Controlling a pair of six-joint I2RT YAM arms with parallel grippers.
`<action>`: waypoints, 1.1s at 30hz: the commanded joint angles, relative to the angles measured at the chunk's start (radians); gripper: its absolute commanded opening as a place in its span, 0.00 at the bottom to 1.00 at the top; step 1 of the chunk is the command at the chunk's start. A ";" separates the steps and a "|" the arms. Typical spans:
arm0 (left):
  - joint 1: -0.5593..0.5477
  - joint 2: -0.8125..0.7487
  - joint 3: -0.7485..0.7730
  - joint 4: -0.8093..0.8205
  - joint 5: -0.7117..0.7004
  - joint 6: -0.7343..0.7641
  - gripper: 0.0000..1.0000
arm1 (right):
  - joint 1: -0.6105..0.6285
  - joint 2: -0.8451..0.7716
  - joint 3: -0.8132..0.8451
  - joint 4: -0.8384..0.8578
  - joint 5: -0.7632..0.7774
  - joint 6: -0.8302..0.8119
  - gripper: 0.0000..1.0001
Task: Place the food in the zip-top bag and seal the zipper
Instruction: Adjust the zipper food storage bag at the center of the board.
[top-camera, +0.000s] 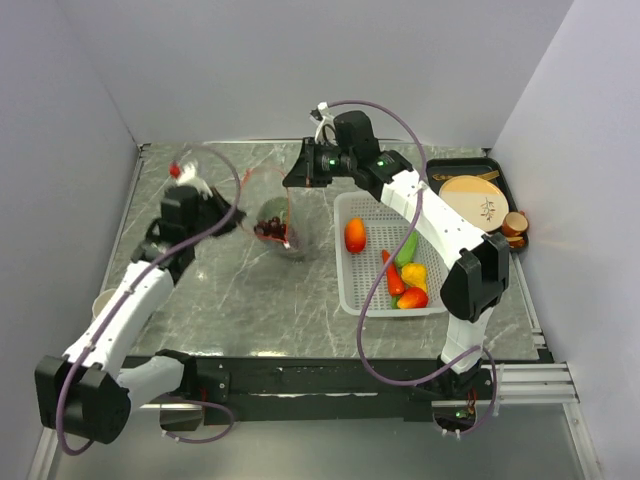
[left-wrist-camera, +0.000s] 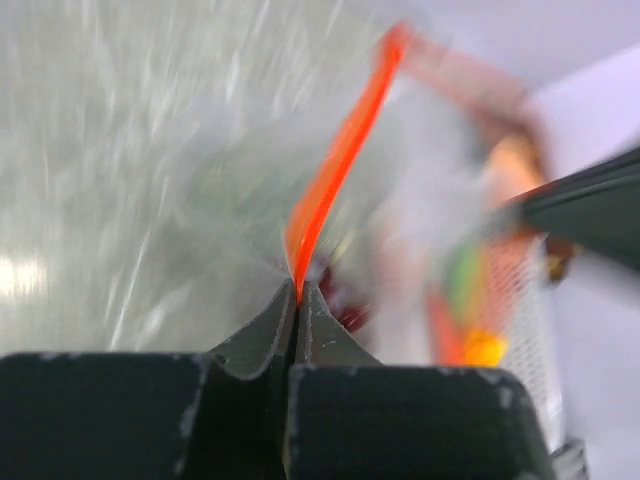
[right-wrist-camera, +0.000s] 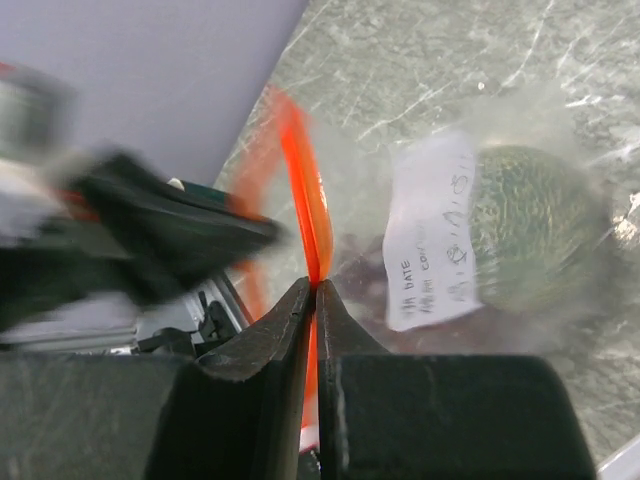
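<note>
The zip-top bag (top-camera: 272, 215) hangs between both grippers over the middle of the table. It holds a dark green round fruit (top-camera: 271, 210) (right-wrist-camera: 535, 225) and purple grapes (top-camera: 272, 231). My left gripper (top-camera: 237, 213) (left-wrist-camera: 297, 292) is shut on the orange-red zipper (left-wrist-camera: 335, 170) at the bag's left end. My right gripper (top-camera: 296, 178) (right-wrist-camera: 315, 287) is shut on the zipper (right-wrist-camera: 305, 190) at the far end. More food lies in a white basket (top-camera: 341, 262): a tomato (top-camera: 355, 235), carrot (top-camera: 393, 276), green piece (top-camera: 408, 247), yellow piece (top-camera: 414, 272) and red piece (top-camera: 412, 297).
A black tray (top-camera: 500, 172) at the back right carries a tan wooden disc (top-camera: 478, 200); a small brown cup (top-camera: 515, 225) stands beside it. A pale round object (top-camera: 103, 300) sits at the table's left edge. Walls close in the left, back and right.
</note>
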 joint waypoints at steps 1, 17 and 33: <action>0.028 -0.001 0.318 -0.055 -0.066 0.057 0.01 | -0.007 -0.010 -0.044 0.065 0.005 -0.002 0.13; 0.046 0.208 0.405 -0.257 0.058 0.043 0.01 | 0.007 0.007 -0.109 0.098 -0.035 0.005 0.15; 0.028 0.273 0.365 -0.190 0.215 0.010 0.01 | -0.089 -0.241 -0.464 0.140 0.238 0.035 0.39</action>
